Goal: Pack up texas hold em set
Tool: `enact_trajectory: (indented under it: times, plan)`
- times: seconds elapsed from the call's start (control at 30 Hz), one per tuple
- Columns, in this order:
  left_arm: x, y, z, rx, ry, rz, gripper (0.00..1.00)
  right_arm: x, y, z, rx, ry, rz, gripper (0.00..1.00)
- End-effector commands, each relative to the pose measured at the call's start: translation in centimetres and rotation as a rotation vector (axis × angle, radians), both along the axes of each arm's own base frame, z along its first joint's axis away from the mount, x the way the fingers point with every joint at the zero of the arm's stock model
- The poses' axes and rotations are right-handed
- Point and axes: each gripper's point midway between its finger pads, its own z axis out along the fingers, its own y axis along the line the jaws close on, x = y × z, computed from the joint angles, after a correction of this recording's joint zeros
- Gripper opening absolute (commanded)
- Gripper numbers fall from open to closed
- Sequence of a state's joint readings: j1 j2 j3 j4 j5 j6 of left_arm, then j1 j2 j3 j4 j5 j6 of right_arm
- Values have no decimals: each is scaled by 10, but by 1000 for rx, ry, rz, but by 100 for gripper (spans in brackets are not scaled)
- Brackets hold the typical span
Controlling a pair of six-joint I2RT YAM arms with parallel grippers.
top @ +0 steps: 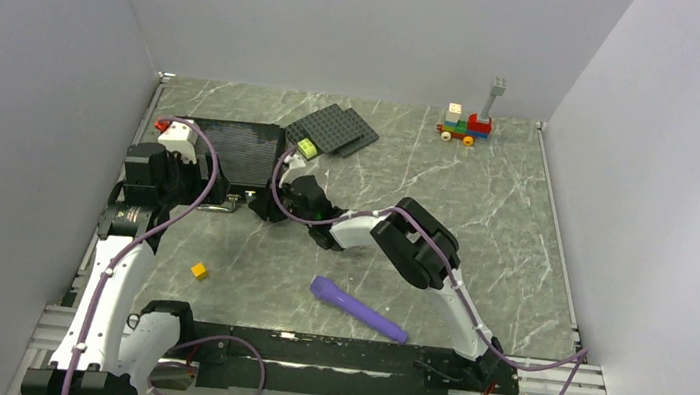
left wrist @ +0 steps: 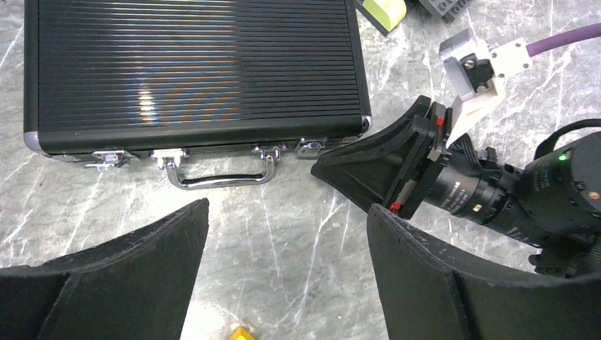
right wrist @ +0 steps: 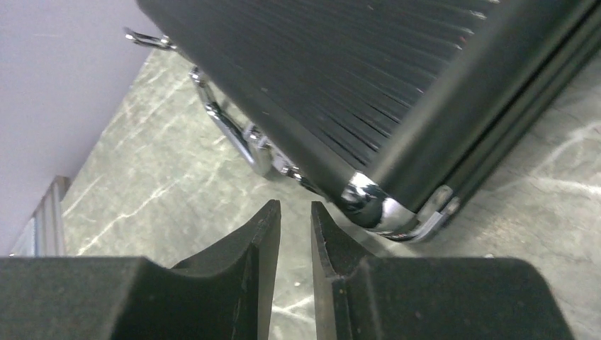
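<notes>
Nothing legible anywhere — only tiny white print on the right arm's wrist housing (left wrist: 468, 200), too small to read.

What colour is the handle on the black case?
Shiny silver. The handle shows best in the left wrist view.
</notes>
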State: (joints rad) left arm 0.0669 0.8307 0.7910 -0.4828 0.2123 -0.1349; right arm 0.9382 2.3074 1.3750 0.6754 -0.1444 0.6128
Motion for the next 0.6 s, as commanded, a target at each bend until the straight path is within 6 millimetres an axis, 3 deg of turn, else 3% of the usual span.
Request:
enact_trajectory:
  times: [0.0,0.33,0.47,0.57]
  plan:
    - [4,-2,8,-2,-36,-15,86,10,-9,-22,-58,-7,-63,26]
    - [6,-2,3,-16,-18,-8,87,6,-16,-21,-76,-40,-69,26]
    - [9,12,-4,-53,11,45,88,-1,-21,-3,-85,-94,-63,27]
    - [13,28,-9,-72,35,100,86,-8,-26,23,-85,-148,-58,28]
